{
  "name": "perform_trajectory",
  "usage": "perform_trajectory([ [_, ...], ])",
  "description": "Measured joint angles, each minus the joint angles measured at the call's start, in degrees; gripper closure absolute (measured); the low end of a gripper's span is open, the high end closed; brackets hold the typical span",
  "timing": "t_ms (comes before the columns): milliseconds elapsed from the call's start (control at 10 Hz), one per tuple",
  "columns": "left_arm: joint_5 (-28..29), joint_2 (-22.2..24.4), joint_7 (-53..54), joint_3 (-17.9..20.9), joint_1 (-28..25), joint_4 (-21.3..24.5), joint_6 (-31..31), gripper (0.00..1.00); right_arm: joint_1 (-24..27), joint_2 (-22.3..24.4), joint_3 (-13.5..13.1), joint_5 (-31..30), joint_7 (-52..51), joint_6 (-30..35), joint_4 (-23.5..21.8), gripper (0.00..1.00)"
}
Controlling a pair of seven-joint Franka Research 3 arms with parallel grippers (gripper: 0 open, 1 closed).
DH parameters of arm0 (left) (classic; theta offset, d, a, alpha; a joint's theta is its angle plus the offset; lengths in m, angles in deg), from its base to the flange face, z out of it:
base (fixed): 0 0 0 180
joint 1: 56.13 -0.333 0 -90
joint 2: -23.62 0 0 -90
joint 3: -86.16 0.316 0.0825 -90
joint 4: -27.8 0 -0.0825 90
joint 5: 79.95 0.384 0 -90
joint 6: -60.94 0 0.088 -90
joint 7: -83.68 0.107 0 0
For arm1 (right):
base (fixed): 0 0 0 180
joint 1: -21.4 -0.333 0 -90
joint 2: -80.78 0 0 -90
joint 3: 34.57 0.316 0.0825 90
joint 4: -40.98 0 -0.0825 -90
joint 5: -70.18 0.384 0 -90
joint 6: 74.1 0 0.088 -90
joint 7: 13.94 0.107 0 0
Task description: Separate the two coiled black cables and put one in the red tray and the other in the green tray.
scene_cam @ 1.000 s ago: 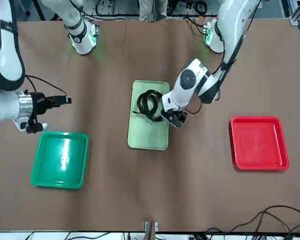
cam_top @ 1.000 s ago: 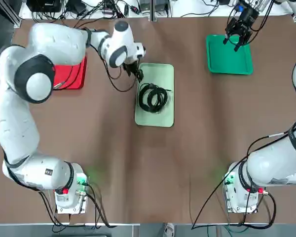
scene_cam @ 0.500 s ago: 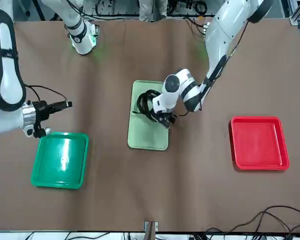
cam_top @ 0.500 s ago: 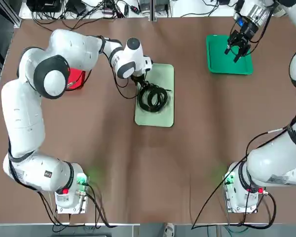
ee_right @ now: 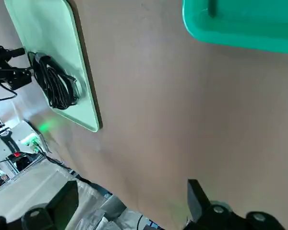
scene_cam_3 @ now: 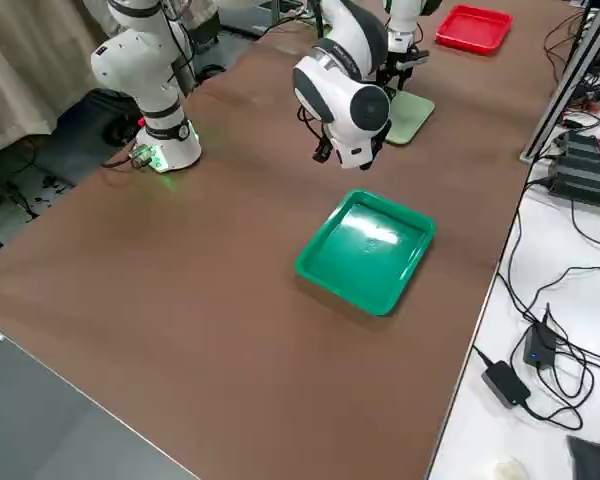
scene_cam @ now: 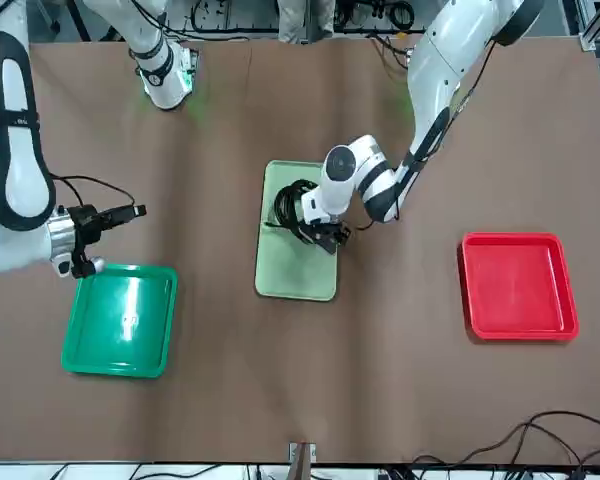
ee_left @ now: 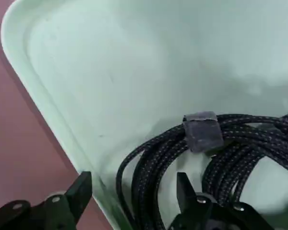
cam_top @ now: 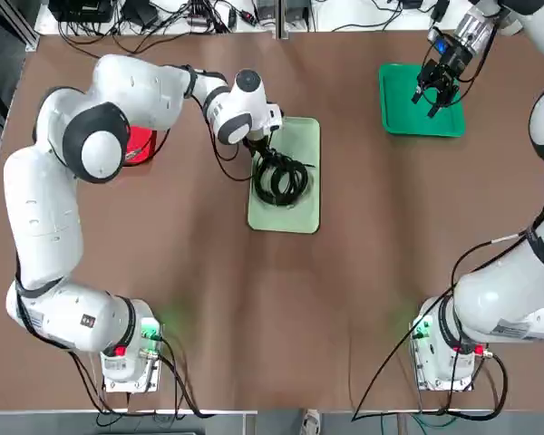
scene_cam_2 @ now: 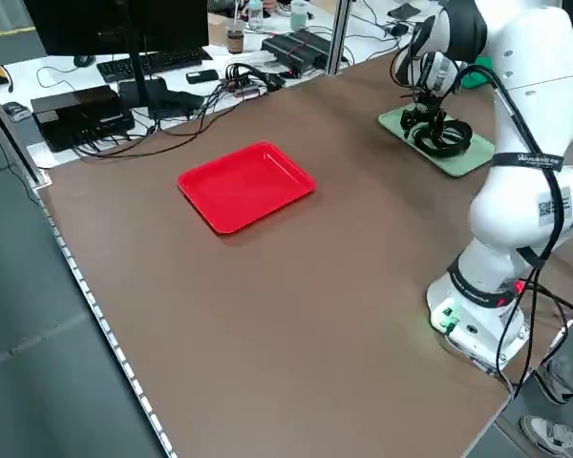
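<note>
The two coiled black cables [cam_top: 279, 178] lie bundled together, touching, in the pale green tray [cam_top: 299, 213] at the middle of the table [cam_top: 254, 308]. The left gripper [ee_left: 132, 191] reaches down at that tray's rim, its fingers spread apart with strands of the bundle between them, one finger outside the tray's rim. The red tray [scene_cam: 518, 286] sits well apart on the robot's left of the pale tray, the green tray [scene_cam: 120, 318] well apart on the right, where the right gripper [ee_right: 129, 201] hovers released just beside it.
</note>
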Motion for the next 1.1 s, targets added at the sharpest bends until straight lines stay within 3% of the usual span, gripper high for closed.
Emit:
perform_trajectory([
  [500,0.0,-1.4,-0.3,0.0,0.5,0.0,-0.1,0.33,0.0,0.0,0.0,0.0,-0.5,0.0,0.0,0.00],
  [700,0.2,-1.2,-0.3,0.1,0.2,-0.2,0.3,0.67,0.0,0.0,0.0,0.0,-0.6,0.0,0.0,0.00],
  [800,0.2,-1.2,-0.3,0.0,0.4,-0.2,0.2,0.77,0.0,0.0,0.1,0.0,-0.6,0.0,0.0,0.00],
  [1100,0.2,-1.1,-0.3,-0.1,0.2,-0.5,0.2,0.83,-0.4,0.0,0.6,5.0,-0.9,2.5,0.0,0.00],
])
